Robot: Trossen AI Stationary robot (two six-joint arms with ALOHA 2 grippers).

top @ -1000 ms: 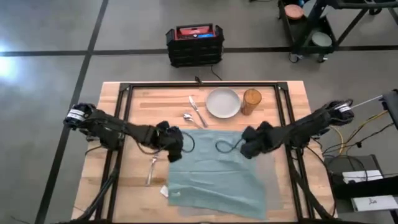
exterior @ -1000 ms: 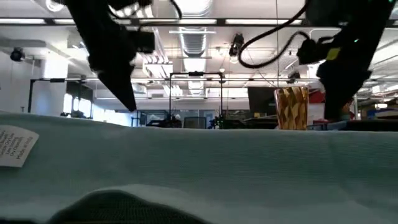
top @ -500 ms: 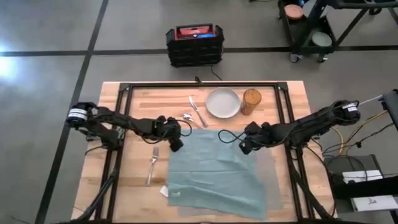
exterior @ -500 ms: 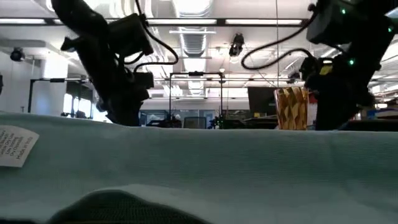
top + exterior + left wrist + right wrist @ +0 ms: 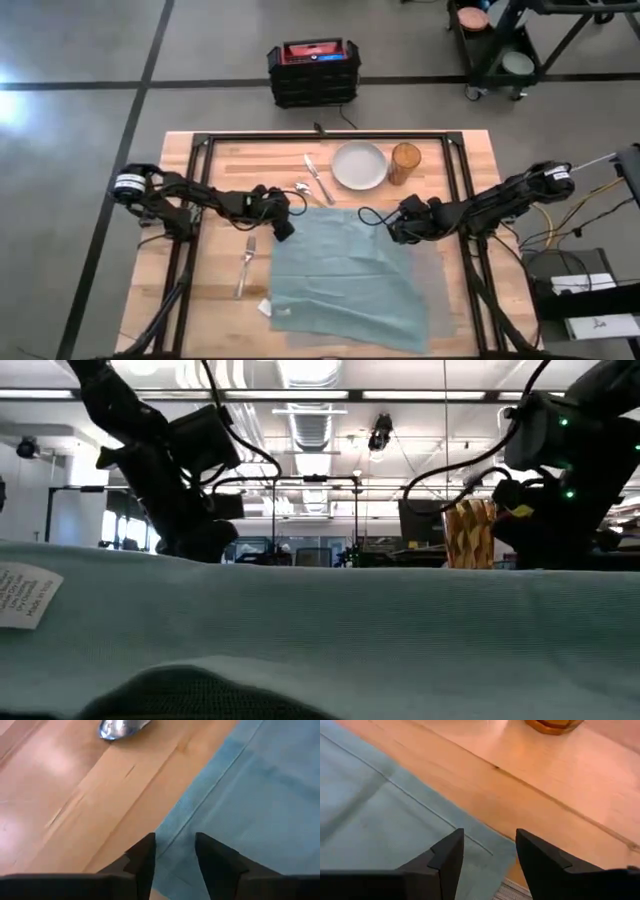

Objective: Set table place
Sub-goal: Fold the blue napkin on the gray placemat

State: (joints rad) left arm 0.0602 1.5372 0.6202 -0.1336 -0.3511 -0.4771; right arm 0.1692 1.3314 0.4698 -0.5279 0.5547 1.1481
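A teal napkin (image 5: pixel 345 275) lies spread flat on the grey placemat (image 5: pixel 437 295), which shows along its right and near edges. My left gripper (image 5: pixel 175 837) is open, low over the napkin's far left corner (image 5: pixel 283 222). My right gripper (image 5: pixel 489 834) is open, low over the far right corner (image 5: pixel 500 852). On the bare table (image 5: pixel 210 300), a fork (image 5: pixel 245 268) lies left of the napkin. A spoon (image 5: pixel 300 188), a knife (image 5: pixel 318 180), a pale plate (image 5: pixel 358 165) and an amber glass (image 5: pixel 404 163) sit behind it. My left gripper has one finger on each side of the napkin's left hem (image 5: pixel 172 827); whether the tips touch the cloth, I cannot tell. My right gripper's fingers stand apart above the napkin's far right corner (image 5: pixel 492 851); whether they touch it, I cannot tell.
A black frame (image 5: pixel 320 138) runs over the table's far and side edges. A black crate (image 5: pixel 313 70) stands on the floor beyond the table. The napkin's white label (image 5: pixel 25 595) lies at its near left corner. Bare wood lies left of the fork.
Both arms have stretched out and sunk lower, bringing the grippers down close to the napkin's far corners. The left gripper has gone a little toward the far edge. The napkin lies much as before.
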